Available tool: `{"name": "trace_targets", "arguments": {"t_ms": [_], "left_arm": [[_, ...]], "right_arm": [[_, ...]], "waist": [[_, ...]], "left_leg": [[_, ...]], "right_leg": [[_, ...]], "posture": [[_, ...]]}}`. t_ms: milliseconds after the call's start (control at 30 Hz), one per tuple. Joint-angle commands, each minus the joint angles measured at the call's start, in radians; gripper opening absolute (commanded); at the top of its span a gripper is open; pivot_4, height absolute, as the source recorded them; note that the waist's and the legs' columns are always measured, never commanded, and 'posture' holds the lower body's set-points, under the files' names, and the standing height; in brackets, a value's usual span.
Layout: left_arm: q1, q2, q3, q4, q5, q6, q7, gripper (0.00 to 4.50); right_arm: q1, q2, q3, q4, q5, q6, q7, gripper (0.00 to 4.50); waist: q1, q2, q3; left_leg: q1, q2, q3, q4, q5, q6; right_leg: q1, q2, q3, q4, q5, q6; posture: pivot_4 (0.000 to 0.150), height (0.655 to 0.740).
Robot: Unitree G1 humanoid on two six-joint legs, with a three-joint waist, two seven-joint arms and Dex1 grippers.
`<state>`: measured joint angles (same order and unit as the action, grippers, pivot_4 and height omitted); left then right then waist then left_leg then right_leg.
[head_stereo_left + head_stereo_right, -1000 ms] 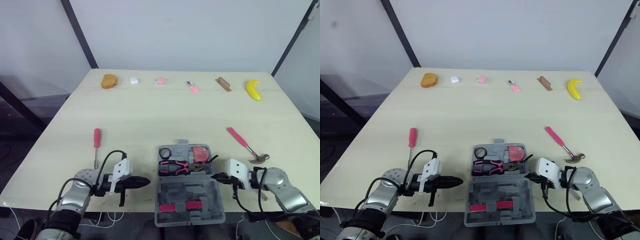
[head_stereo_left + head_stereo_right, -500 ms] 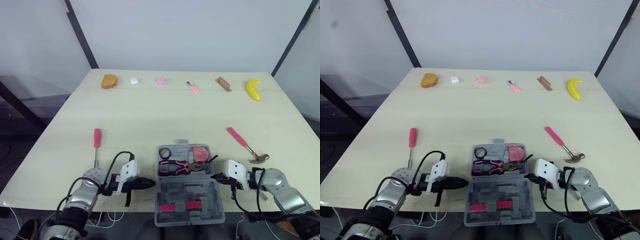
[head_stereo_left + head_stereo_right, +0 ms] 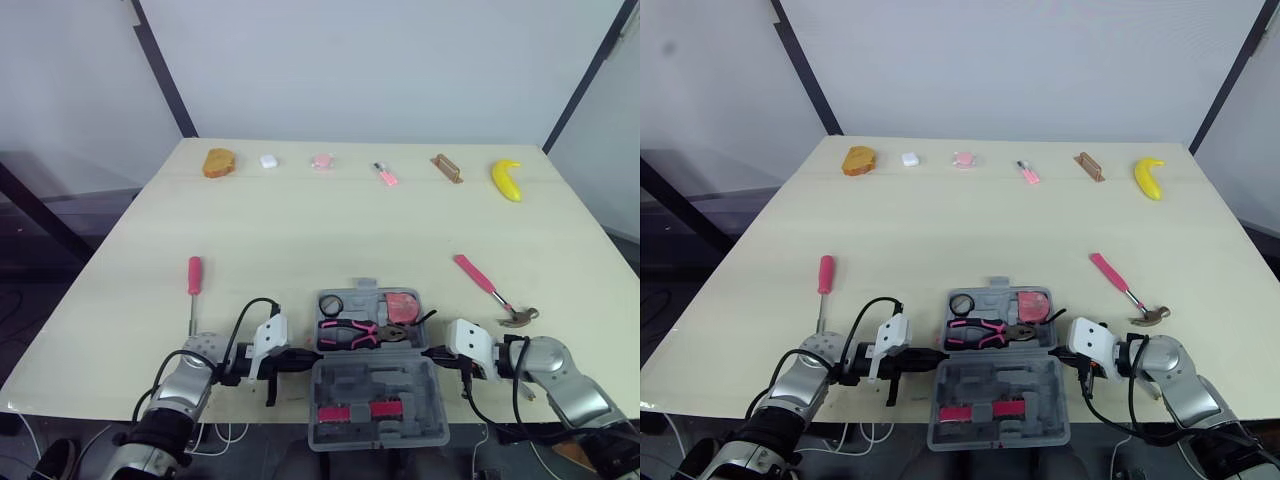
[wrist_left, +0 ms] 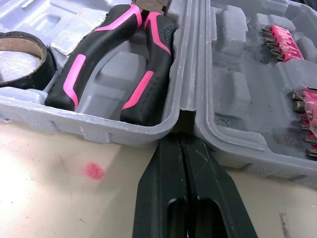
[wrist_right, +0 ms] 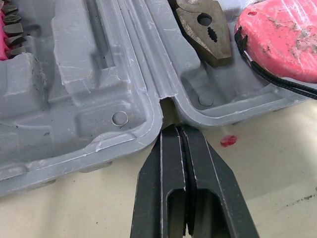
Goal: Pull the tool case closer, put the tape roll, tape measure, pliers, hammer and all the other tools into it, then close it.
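Observation:
The grey tool case lies open at the table's front edge. Its far half holds a black tape roll, pink-handled pliers and a pink tape measure. Pink bit holders sit in the near half. My left gripper is shut, its tips at the hinge gap on the case's left side. Shut as well, my right gripper has its tips at the hinge gap on the right side. A pink-handled hammer lies right of the case, and a red-handled screwdriver lies to its left.
Along the far edge sit a brown bread-like lump, a small white object, a pink object, a small pink tool, a brown block and a banana. The case's near half overhangs the table's front edge.
My left gripper has slid right along the table until its tips meet the case's left side. The right gripper has stayed at the case's right side.

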<state>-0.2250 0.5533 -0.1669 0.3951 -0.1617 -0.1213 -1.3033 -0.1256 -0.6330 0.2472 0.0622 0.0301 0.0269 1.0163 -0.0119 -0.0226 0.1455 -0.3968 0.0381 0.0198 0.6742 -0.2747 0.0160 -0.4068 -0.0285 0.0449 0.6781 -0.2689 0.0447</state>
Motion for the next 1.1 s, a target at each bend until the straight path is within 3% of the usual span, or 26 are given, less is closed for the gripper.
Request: {"name": "trace_targets", "arguments": {"t_ms": [33, 300, 1100], "left_arm": [[-0.011, -0.012, -0.001, -0.034, -0.007, 0.005, 0.018, 0.04], [-0.028, -0.026, 0.004, -0.040, -0.012, 0.033, 0.039, 0.04], [-0.205, -0.063, 0.004, 0.180, 0.067, -0.028, 0.091, 0.04]], "right_arm": [[-0.009, 0.015, 0.005, -0.036, 0.016, -0.001, 0.004, 0.00], [-0.033, 0.033, -0.003, -0.012, 0.016, 0.003, -0.008, 0.00], [-0.140, 0.131, -0.020, 0.116, -0.039, -0.025, -0.101, 0.00]], "waist": [[0.000, 0.000, 0.000], [0.000, 0.000, 0.000], [-0.001, 0.000, 0.000]], "left_leg": [[0.000, 0.000, 0.000, 0.000, 0.000, 0.000], [0.000, 0.000, 0.000, 0.000, 0.000, 0.000], [-0.001, 0.000, 0.000, 0.002, 0.000, 0.000]], "right_leg": [[0.000, 0.000, 0.000, 0.000, 0.000, 0.000], [0.000, 0.000, 0.000, 0.000, 0.000, 0.000], [0.000, 0.001, 0.000, 0.001, 0.000, 0.000]], "posture": [[0.150, 0.7400], [0.150, 0.7400], [0.150, 0.7400]]}}
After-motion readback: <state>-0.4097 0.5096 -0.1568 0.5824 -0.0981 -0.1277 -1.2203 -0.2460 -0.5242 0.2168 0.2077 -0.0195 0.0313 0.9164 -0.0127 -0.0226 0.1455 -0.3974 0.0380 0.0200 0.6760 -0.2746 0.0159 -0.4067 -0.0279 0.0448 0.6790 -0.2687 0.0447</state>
